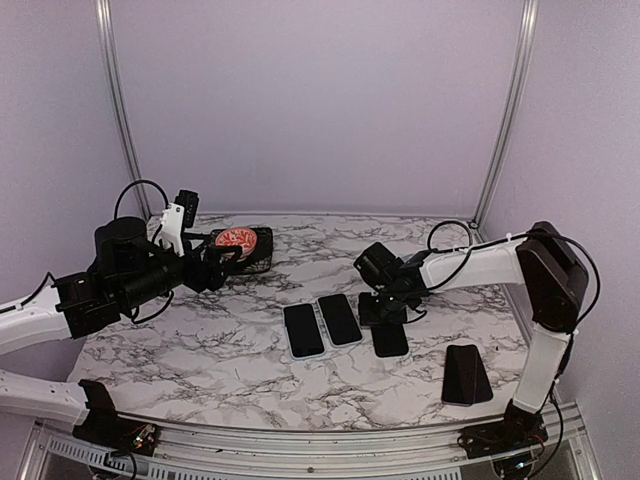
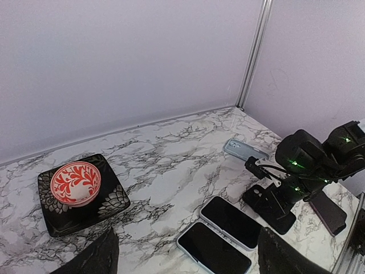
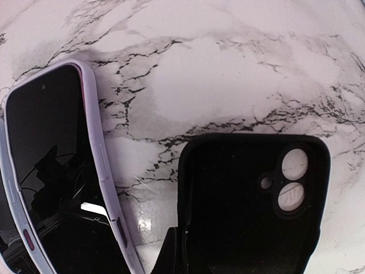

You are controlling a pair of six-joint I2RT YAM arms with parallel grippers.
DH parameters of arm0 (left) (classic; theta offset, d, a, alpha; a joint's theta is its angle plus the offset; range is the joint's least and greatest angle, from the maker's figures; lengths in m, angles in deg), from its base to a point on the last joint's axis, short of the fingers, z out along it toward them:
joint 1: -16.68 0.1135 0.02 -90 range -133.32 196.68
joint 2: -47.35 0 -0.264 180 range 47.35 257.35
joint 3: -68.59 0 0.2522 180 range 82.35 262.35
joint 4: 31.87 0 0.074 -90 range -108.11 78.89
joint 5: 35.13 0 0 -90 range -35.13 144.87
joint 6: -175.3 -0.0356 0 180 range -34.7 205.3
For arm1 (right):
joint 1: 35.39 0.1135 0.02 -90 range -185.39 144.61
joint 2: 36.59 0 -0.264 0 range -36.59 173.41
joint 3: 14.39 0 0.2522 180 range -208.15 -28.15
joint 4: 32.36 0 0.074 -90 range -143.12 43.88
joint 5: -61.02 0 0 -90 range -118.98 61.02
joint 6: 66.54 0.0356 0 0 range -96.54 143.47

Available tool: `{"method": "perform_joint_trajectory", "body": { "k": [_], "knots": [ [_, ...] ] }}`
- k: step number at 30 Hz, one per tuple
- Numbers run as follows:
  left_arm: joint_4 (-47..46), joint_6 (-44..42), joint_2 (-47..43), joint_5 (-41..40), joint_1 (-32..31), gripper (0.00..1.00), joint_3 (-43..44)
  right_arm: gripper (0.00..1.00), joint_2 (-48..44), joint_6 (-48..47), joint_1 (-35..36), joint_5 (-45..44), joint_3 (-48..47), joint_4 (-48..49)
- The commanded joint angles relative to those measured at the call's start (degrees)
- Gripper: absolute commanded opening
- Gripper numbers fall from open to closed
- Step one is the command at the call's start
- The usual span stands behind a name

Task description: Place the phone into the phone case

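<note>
An empty black phone case (image 3: 251, 200) with round camera holes lies low over the marble, open side up. My right gripper (image 3: 185, 251) is shut on its left wall; in the top view the right gripper (image 1: 383, 303) holds the black case (image 1: 378, 310) at the table's centre. Two dark-screened phones (image 1: 303, 330) (image 1: 339, 318) in pale lilac cases lie side by side just left of it. My left gripper (image 2: 188, 237) hangs open and empty above the table's left side, looking across at the phones (image 2: 231, 221).
A black square plate (image 2: 108, 202) carrying a red-patterned bowl (image 2: 75, 182) sits at the back left. A pale grey-blue case (image 2: 245, 149) lies at the back right behind the right arm. A dark flat slab (image 1: 466, 375) lies near the right arm's base.
</note>
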Motion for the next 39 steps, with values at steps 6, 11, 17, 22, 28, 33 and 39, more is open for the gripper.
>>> {"method": "perform_joint_trajectory", "body": {
  "k": [6, 11, 17, 22, 28, 33, 39],
  "knots": [
    [0.8, 0.2, -1.1, -0.3, 0.3, 0.85, 2.0, 0.0, 2.1, -4.3, 0.4, -0.6, -4.3, -4.1],
    [0.9, 0.2, -0.7, -0.4, 0.3, 0.85, 2.0, 0.48, -0.1, -6.6, 0.4, -3.2, -6.8, -7.5],
    [0.9, 0.0, -0.9, -1.4, 0.3, 0.89, 1.9, 0.82, -7.5, -7.8, 0.1, -13.2, -8.5, -14.6],
    [1.3, 0.4, 0.6, -2.2, 0.3, 0.92, 1.9, 0.98, -13.0, -5.3, -1.6, -16.8, -3.6, -22.6],
    [3.2, 0.0, 3.7, -3.8, 0.3, 0.98, 2.8, 0.99, -19.0, 0.3, -3.9, -12.9, 6.8, -27.7],
    [4.1, -0.2, 5.8, -3.4, 0.3, 0.99, 3.5, 0.99, -21.3, 6.4, -3.5, -9.0, 12.6, -32.6],
    [4.1, -0.2, 6.4, -2.8, 0.7, 0.99, 3.7, 0.99, -27.3, 11.9, -3.8, -6.8, 19.3, -31.6]
  ]
}}
